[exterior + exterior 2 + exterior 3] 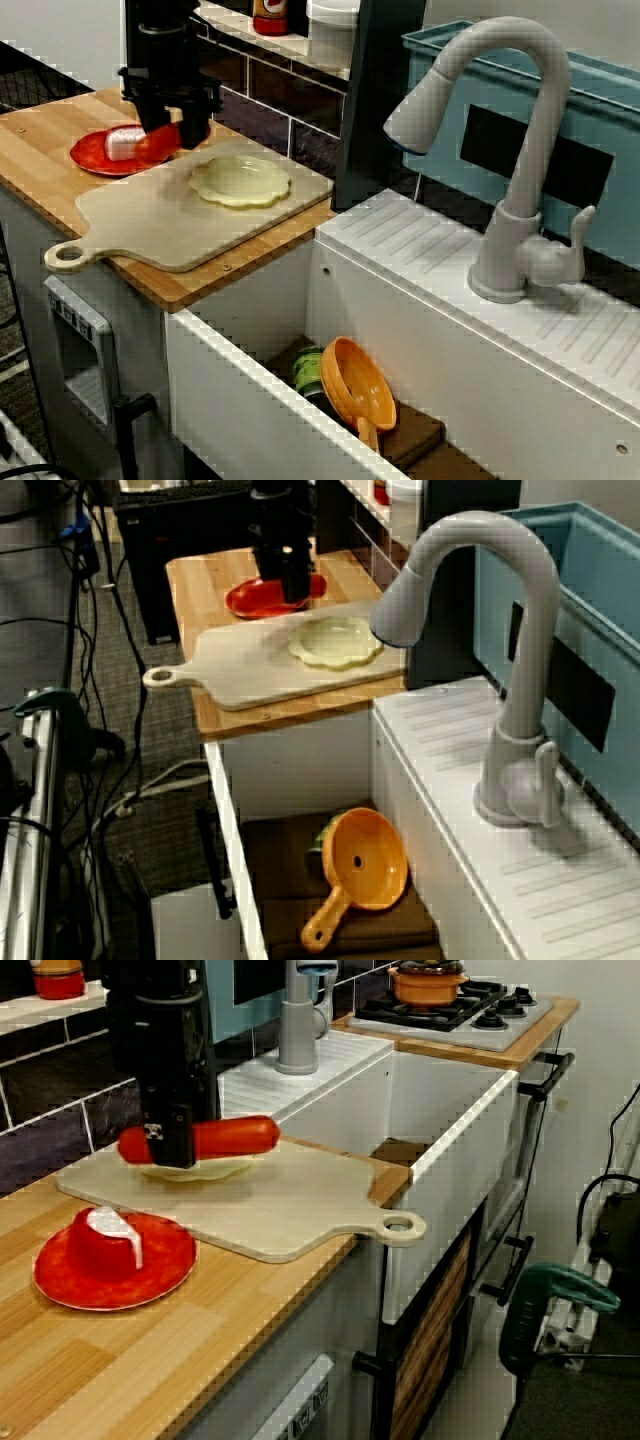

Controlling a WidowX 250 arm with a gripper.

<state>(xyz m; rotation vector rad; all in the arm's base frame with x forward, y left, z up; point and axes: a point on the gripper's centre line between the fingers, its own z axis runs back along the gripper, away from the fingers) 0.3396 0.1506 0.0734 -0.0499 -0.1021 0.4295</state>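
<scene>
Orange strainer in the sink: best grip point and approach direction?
Grip the orange strainer by its handle, coming straight down into the sink. The handle sticks out free and looks slim enough for the tool; the bowl is wide, round and tilted against a green can. The tool is shut on a red toy sausage, so that likely goes down first.

Red sausage (225, 1136): long, smooth, horiz., held in gripper (170, 1148) near one end, above board (300, 1210) edge, by yellow dish (240, 181)
</scene>
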